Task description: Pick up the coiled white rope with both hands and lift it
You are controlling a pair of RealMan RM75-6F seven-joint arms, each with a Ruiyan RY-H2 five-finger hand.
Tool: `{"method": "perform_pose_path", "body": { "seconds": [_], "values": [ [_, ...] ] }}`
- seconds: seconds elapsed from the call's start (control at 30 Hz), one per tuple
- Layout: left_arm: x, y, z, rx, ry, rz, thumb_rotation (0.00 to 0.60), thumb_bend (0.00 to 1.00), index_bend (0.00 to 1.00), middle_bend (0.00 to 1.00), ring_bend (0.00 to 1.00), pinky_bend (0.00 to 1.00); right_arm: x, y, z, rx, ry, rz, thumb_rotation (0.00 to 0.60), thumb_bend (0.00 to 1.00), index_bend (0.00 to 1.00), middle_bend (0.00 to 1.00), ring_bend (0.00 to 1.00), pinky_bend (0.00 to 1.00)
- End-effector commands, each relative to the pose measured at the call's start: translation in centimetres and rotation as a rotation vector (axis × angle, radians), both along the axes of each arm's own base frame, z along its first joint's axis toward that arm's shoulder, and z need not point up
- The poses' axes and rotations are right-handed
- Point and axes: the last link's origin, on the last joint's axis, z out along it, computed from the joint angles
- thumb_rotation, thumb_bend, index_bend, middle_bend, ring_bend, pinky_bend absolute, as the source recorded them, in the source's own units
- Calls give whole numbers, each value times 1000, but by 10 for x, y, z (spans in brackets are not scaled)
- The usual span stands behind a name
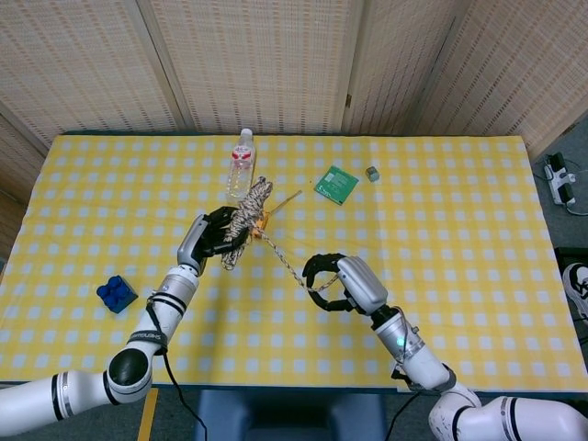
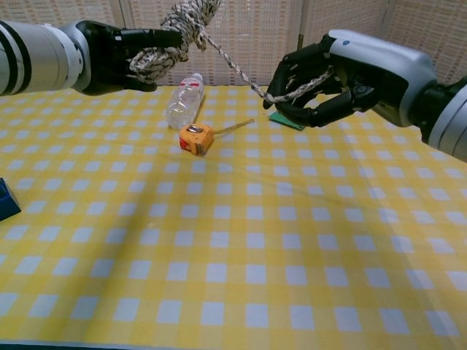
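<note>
The coiled white rope [image 1: 247, 211] [image 2: 181, 29] is held up in the air above the table. My left hand [image 1: 209, 235] [image 2: 117, 52] grips the coiled bundle. A loose strand [image 1: 283, 259] [image 2: 233, 67] runs taut from the bundle down to my right hand [image 1: 338, 283] [image 2: 328, 76], which pinches its end in curled fingers. In the chest view the bundle sits at the top edge, higher than the right hand.
On the yellow checked tablecloth [image 1: 459, 220] lie a clear water bottle [image 1: 241, 167] [image 2: 184, 102], an orange tape measure [image 2: 197, 138], a green card [image 1: 336, 184], a small grey cube [image 1: 372, 172] and a blue block [image 1: 117, 293] at the left.
</note>
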Motion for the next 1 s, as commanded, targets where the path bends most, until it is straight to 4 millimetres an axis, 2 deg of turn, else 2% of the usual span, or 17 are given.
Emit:
{"method": "perform_pose_path", "body": {
  "seconds": [0.03,0.37,0.6,0.67,0.73,0.8,0.87,1.0],
  "values": [
    [1,-2,9,16,-36,-14,600,668,691,698,702,844,-5,-3,-10,16,16,-17,600,613,816,455,411,365],
    [0,-6,25,44,-72,-51,600,669,691,698,702,844,-23,-16,-26,20,60,-87,600,621,817,455,412,365],
    [1,-11,31,30,-91,-86,600,669,691,698,701,844,-27,-21,-34,25,75,-93,600,620,803,447,404,364],
    [0,-10,32,35,-77,-94,600,669,691,698,701,844,-28,-20,-33,36,83,-78,600,619,684,400,369,344],
    [-2,-10,31,40,-64,-97,600,669,691,698,700,844,-29,-19,-29,49,83,-69,600,616,432,296,299,289],
    [-3,-9,30,40,-49,-101,600,669,691,698,700,844,-29,-19,-24,44,81,-60,600,562,125,156,204,205],
    [-5,-9,28,41,-31,-105,600,669,691,698,700,844,-30,-19,-18,30,74,-49,600,518,13,77,142,149],
    [-10,-8,26,53,14,-115,600,669,691,698,699,844,-36,-15,-2,-9,85,-35,600,486,0,2,70,83]
  ]
}}
